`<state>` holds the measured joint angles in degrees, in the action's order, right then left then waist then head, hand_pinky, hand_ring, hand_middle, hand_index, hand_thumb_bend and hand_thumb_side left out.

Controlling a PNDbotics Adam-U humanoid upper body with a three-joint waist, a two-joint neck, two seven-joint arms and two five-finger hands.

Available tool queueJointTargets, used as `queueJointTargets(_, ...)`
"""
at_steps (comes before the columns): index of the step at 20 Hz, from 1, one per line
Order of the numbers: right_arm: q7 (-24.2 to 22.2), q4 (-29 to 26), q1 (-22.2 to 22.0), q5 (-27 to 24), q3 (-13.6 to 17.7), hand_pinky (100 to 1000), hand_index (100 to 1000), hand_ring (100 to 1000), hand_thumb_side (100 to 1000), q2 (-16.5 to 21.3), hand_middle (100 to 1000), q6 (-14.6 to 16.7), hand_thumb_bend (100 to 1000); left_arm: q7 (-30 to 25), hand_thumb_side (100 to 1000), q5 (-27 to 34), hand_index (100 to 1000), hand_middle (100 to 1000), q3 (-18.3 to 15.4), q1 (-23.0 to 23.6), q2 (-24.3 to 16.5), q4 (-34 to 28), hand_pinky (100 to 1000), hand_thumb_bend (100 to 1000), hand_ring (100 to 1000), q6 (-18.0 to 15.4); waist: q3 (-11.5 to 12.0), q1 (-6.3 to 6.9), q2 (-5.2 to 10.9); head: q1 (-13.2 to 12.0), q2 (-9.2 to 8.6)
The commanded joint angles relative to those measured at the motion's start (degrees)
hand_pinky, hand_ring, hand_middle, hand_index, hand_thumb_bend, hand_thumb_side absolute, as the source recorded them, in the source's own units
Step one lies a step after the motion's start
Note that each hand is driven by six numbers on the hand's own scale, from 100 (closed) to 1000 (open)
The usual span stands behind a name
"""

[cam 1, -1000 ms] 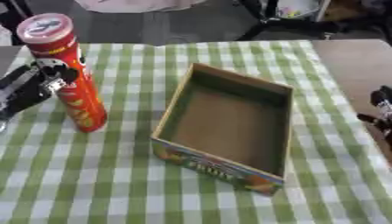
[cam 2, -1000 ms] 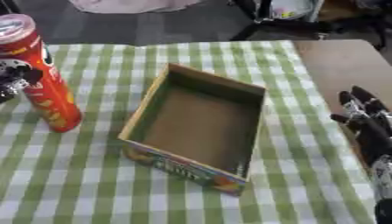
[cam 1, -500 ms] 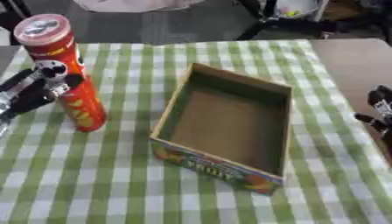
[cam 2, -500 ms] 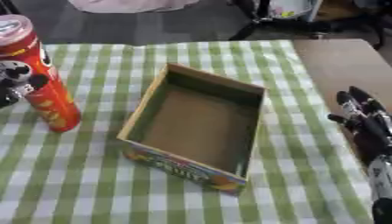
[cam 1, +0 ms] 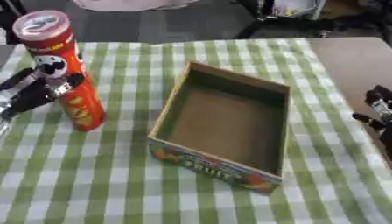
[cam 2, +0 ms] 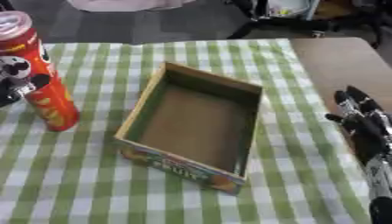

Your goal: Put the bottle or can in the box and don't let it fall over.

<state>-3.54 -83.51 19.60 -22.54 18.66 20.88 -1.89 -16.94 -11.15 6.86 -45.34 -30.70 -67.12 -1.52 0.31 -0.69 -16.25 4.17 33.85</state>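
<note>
- Where the green-and-white checked tablecloth [cam 1: 115, 175] covers the table, a tall red cylindrical crisp can with a pale lid [cam 1: 63, 70] stands upright near the left side, outside the box.
- The robot's black left hand [cam 1: 34, 89] comes in from the left edge and sits against the can at about mid-height; its open fingers reach across the can's front, with a silver part showing beside them.
- An open, shallow cardboard box with a brown inside and a colourful printed front wall [cam 1: 222, 127] lies in the middle of the cloth, just to the right of the can and apart from it; nothing is inside it.
- The robot's black right hand [cam 2: 360, 127] rests at the right edge, off the cloth on the bare brown tabletop [cam 2: 337, 61], fingers straight and pointing up and away, holding nothing, well apart from the box.
</note>
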Motion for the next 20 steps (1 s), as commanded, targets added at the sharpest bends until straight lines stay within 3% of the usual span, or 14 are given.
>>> queueJointTargets(1, 0.0, -0.4, 0.7, 0.2, 0.4, 700, 900, 1000, 308, 0.9, 1000, -0.1, 301, 0.6, 822, 1.3, 882, 975, -0.4, -1.3, -0.5, -0.6, 1000, 582, 793, -0.4, -0.2, -0.11, 0.74, 0.1, -0.49)
queueJointTargets(9, -0.1, -0.3, 0.7, 0.2, 0.5, 701, 901, 1000, 309, 0.7, 1000, -0.2, 298, -0.3, 809, 1.8, 838, 964, -0.2, -1.2, -0.7, -1.1, 1000, 537, 789, -0.8, -0.1, -0.18, 0.71, 0.1, -0.53)
queueJointTargets(14, -0.1, -0.3, 0.6, 0.2, 0.5, 701, 901, 1000, 309, 0.7, 1000, -0.3, 298, -0.3, 804, 0.5, 849, 971, -0.1, -1.1, -0.8, -1.2, 1000, 522, 799, -0.9, 0.0, -0.19, 0.75, 0.1, -0.58)
queueJointTargets(15, -0.1, -0.2, 0.6, 0.2, 0.5, 702, 901, 1000, 309, 0.6, 1000, -0.3, 297, -0.1, 796, 0.1, 903, 995, -0.1, -1.2, -0.9, -1.4, 1000, 527, 817, -0.9, 0.0, -0.21, 0.76, 0.1, -0.64)
queueJointTargets(20, -0.2, 0.0, 0.6, 0.2, 0.5, 702, 901, 1000, 310, 0.4, 1000, -0.4, 295, 1.8, 781, -2.6, 896, 986, -0.1, -1.2, -0.9, -3.2, 1000, 540, 812, -1.5, 0.0, -0.24, 0.73, 0.2, -0.69)
